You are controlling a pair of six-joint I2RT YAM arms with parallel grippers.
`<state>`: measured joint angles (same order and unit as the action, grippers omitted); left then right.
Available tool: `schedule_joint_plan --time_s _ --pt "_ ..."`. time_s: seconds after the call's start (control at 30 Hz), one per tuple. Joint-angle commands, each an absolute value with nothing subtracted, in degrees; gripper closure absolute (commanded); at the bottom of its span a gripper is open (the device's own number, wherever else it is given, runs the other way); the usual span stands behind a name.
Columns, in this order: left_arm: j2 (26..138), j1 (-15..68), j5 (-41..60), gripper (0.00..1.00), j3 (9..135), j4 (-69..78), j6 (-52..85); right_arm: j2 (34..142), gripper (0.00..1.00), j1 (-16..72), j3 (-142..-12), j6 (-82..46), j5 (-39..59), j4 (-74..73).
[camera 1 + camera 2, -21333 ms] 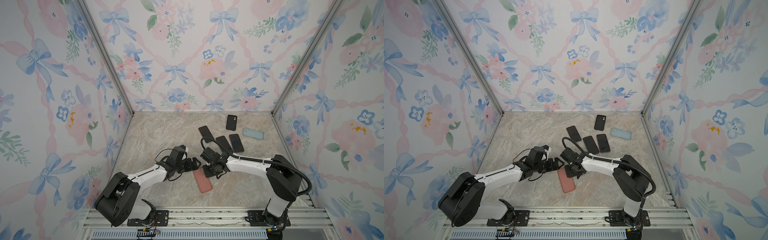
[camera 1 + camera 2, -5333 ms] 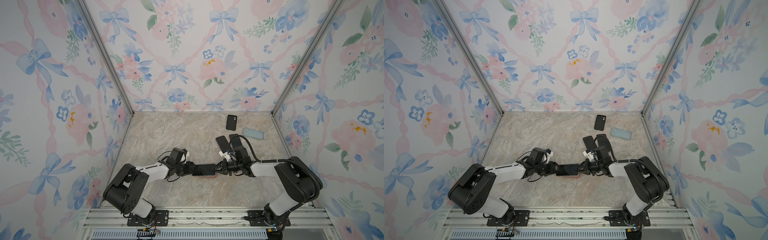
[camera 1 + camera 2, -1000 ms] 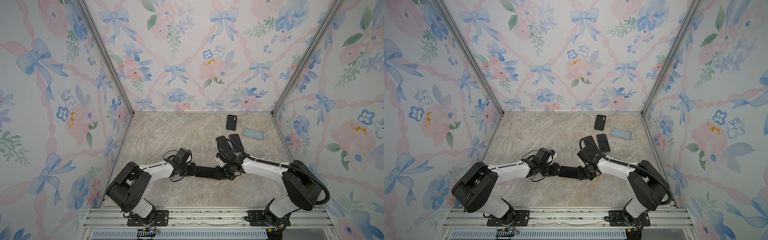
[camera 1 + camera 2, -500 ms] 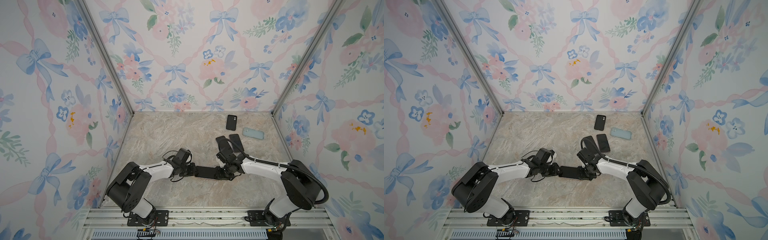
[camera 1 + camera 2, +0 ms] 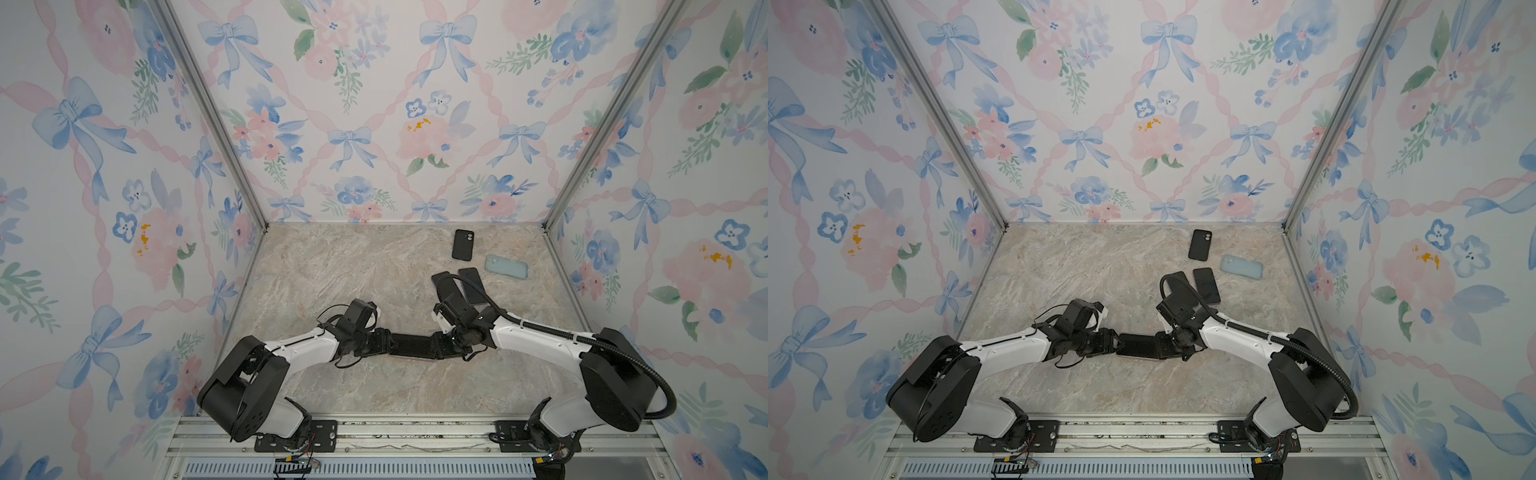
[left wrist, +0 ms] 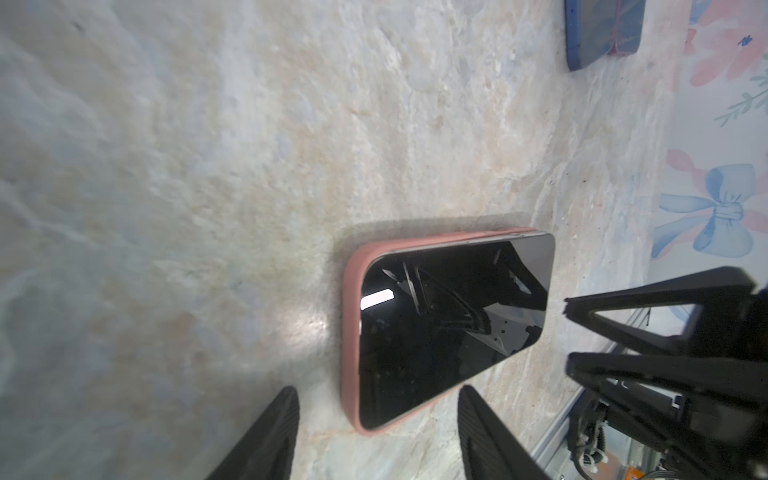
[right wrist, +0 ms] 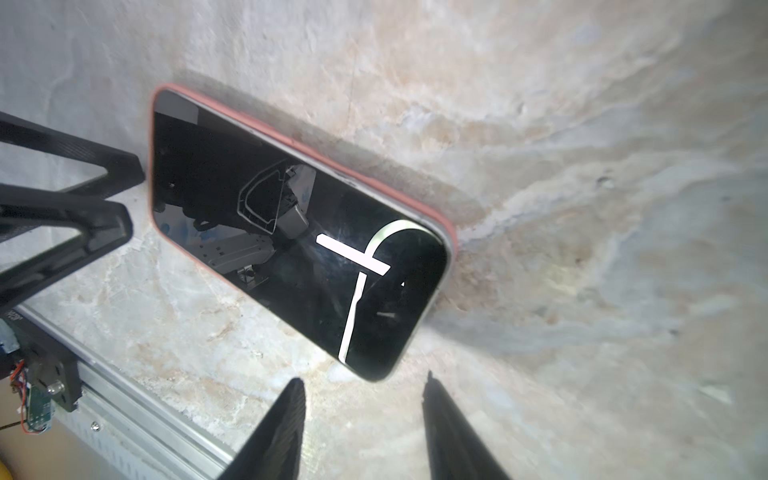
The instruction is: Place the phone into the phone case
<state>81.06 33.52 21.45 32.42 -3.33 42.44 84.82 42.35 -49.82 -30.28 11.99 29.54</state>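
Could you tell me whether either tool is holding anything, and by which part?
Nothing is held. The left tool and right tool stand open at opposite ends of the phone, which lies in its pink case on the table.

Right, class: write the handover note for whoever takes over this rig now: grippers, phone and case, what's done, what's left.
Left gripper: open at one end of the phone, not gripping.
Right gripper: open, just off the opposite end.
Phone: screen up in the pink case, flat on the table between the arms.
Done: phone in case.
Left: check the corner nearest the right gripper is seated; retract.
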Motion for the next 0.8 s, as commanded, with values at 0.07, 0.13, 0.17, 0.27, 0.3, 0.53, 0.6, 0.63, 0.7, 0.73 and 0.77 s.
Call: schedule_joint_plan --time_s 0.07,0.13,0.17,0.27,0.3,0.53,0.6,0.63,0.7,0.73,0.77 --pt "79.2 34.6 21.0 0.35 30.0 -7.9 43.6 83.4 0.44 40.2 -51.7 -24.4 11.8 29.7" --pt "79.0 36.1 21.1 0.36 30.0 -8.0 44.8 84.6 0.43 39.9 -52.6 -22.9 12.6 28.6" --pt "78.9 36.7 21.1 0.37 30.1 -7.9 45.3 85.2 0.43 39.8 -53.0 -22.3 12.7 28.3" --pt "78.6 38.7 20.9 0.38 30.2 -7.7 46.9 87.3 0.40 39.2 -54.0 -20.5 13.9 26.8" --pt "78.6 39.3 20.9 0.38 30.3 -7.3 47.5 88.1 0.39 38.7 -54.3 -19.9 14.4 26.2" --pt "81.3 41.0 21.7 0.38 30.3 -4.1 48.7 92.6 0.33 37.4 -55.6 -17.8 17.2 24.6" --pt "82.4 41.0 21.9 0.39 30.7 -3.7 48.5 93.7 0.32 37.3 -55.7 -17.5 17.7 24.4" --pt "82.7 41.0 22.0 0.39 30.9 -3.6 48.3 94.1 0.33 37.2 -55.8 -17.4 18.0 24.2" --pt "83.4 41.0 22.3 0.41 31.5 -3.7 48.0 94.5 0.34 37.1 -55.9 -17.3 18.2 24.5" --pt "83.2 41.0 22.3 0.42 31.5 -3.6 47.9 94.4 0.34 37.1 -56.0 -17.4 18.0 24.9" --pt "82.6 40.7 22.1 0.42 31.1 -3.8 47.9 94.1 0.35 37.1 -56.0 -17.9 17.5 25.3"
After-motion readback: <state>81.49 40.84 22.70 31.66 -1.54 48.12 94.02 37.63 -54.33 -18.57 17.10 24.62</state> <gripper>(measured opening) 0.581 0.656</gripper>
